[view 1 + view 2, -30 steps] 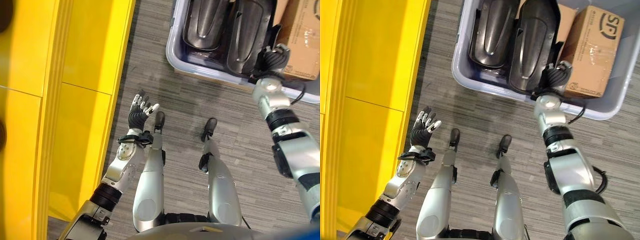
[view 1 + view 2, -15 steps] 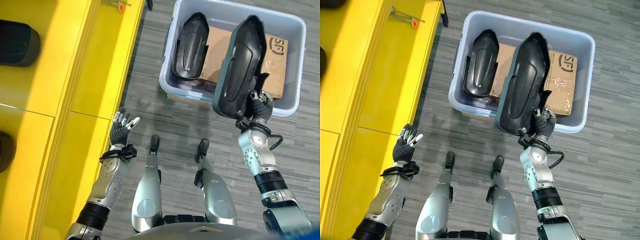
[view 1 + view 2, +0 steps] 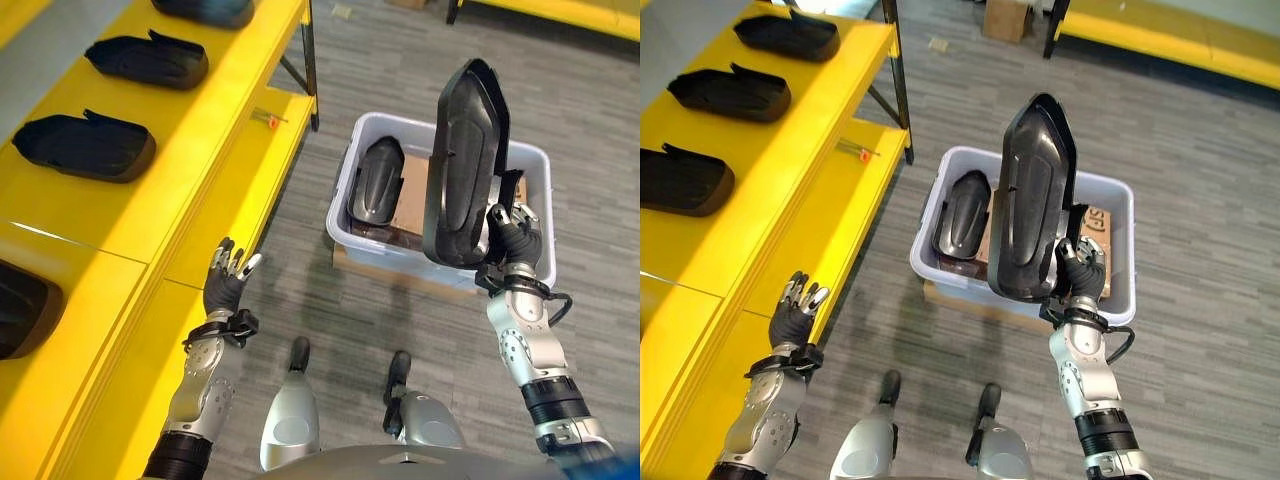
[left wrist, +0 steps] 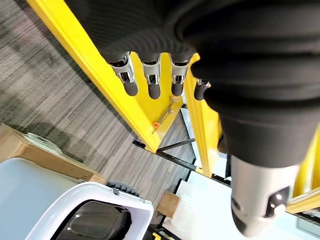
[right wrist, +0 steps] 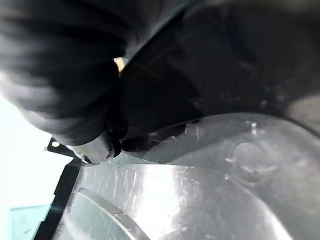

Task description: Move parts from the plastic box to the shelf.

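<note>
1. Your right hand (image 3: 513,238) grips the lower end of a long black part (image 3: 462,165), fingers curled round its edge; the part stands upright, raised above the box (image 3: 535,165).
2. The box sits on a brown carton near the end of the yellow shelf (image 3: 190,130). It holds a second black part (image 3: 376,186) on its shelf side and a brown carton (image 3: 409,198) beside that.
3. Your left hand (image 3: 226,284) is raised just beside the shelf's front edge, fingers fairly straight and spread, holding nothing. Your left wrist view shows the same relaxed fingers (image 4: 151,80) with the shelf edge beyond them.
4. Black parts already lie in a row on the shelf top: one (image 3: 84,147) nearest your left hand, another (image 3: 147,60) further along.
5. A small orange-tipped item (image 3: 268,119) lies near the shelf's far corner, on the box side.
</note>
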Robot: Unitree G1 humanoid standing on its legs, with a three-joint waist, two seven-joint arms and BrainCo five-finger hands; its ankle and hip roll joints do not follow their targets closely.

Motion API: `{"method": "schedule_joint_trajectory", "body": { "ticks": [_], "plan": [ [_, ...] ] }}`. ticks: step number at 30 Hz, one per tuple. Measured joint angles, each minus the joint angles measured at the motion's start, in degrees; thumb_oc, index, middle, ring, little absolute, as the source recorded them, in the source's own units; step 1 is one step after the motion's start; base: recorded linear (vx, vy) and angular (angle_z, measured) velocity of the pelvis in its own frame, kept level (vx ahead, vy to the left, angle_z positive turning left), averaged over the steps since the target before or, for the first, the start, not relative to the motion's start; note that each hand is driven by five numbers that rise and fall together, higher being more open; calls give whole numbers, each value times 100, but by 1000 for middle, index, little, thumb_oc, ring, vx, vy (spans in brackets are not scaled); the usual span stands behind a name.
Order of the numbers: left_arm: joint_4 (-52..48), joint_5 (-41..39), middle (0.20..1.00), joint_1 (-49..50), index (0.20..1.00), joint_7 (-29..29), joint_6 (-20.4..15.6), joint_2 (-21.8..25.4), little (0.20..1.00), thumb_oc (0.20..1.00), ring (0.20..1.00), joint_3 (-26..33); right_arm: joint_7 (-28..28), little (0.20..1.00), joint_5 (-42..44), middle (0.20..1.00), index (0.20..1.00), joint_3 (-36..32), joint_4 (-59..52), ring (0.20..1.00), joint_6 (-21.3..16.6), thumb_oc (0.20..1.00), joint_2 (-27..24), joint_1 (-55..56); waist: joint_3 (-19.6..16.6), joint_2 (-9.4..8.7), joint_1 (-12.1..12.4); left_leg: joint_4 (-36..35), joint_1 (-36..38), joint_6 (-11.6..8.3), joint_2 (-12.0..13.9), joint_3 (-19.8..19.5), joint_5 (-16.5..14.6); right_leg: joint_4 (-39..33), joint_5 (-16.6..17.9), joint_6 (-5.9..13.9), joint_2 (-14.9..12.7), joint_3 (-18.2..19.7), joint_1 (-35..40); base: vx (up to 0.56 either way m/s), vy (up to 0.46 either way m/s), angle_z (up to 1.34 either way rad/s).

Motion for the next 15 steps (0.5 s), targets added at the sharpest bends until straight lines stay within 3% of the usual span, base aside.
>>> {"method": "schedule_joint_trajectory", "body": {
  "ticks": [4, 6, 7, 8, 10, 12, 13, 15],
  "plan": [
    [2, -6, 1000, 187, 1000, -40, 23, -288, 1000, 1000, 1000, 33, 64, 200, 30, 200, 200, -10, -218, 200, -27, 200, -175, 10, -57, -77, 232, 43, -170, -111, 373, -178, 73, 29, -197, -193, 315, -546, 182, -150, -228, 63],
    [79, -6, 1000, 296, 1000, -94, 157, -346, 1000, 1000, 1000, -83, 190, 200, 134, 200, 200, -17, -243, 200, -64, 200, -356, -62, -75, 93, 567, -178, -496, -96, 581, -363, 205, 236, -423, -310, 509, -1093, 106, -142, -12, 145],
    [140, -5, 1000, 305, 1000, -134, 164, -400, 1000, 1000, 1000, -85, 237, 200, 128, 200, 200, -21, -246, 200, -56, 200, -476, -72, -77, 110, 596, -247, -568, -26, 679, -3, 99, 250, -491, -336, 409, -1418, 110, -218, 118, 184],
    [440, -4, 1000, 425, 1000, -159, 242, -407, 1000, 1000, 1000, -89, 305, 200, 110, 200, 200, -8, -254, 200, -53, 200, -621, -74, -66, 173, 646, -102, -572, 14, 836, 772, 131, 506, -567, -383, 95, -1721, 114, -226, 145, 127],
    [616, -4, 1000, 498, 1000, -156, 268, -438, 1000, 1000, 1000, -77, 304, 200, 109, 200, 200, -105, -363, 200, -53, 200, -607, 110, -44, 263, 630, 359, -362, -13, 984, 1403, 94, 726, -578, -371, -268, -1834, 163, -100, 149, 73],
    [620, -3, 1000, 453, 1000, -159, 268, -567, 1000, 1000, 1000, -59, 296, 200, 116, 200, 200, -303, -503, 200, -41, 200, -574, 506, -92, 432, 486, 596, 34, -72, 1040, 1398, 36, 1106, -675, -114, -632, -1967, 285, 29, 186, 76],
    [616, -1, 1000, 279, 1000, -157, 270, -547, 1000, 1000, 1000, -34, 305, 200, 125, 200, 200, -478, -552, 200, -38, 200, -389, 733, -34, 372, 432, 527, 174, -287, 840, 1244, -130, 1315, -707, 63, -917, -1974, 388, 87, 250, 76],
    [608, 0, 1000, 78, 1000, -155, 261, -317, 1000, 1000, 1000, 91, 323, 200, 239, 200, 200, -468, -557, 200, 14, 200, -8, 953, -36, 76, 439, 808, -28, -138, 529, 1117, -336, 1260, -608, 52, -1191, -1945, 488, 125, 310, 64]
  ]
}}
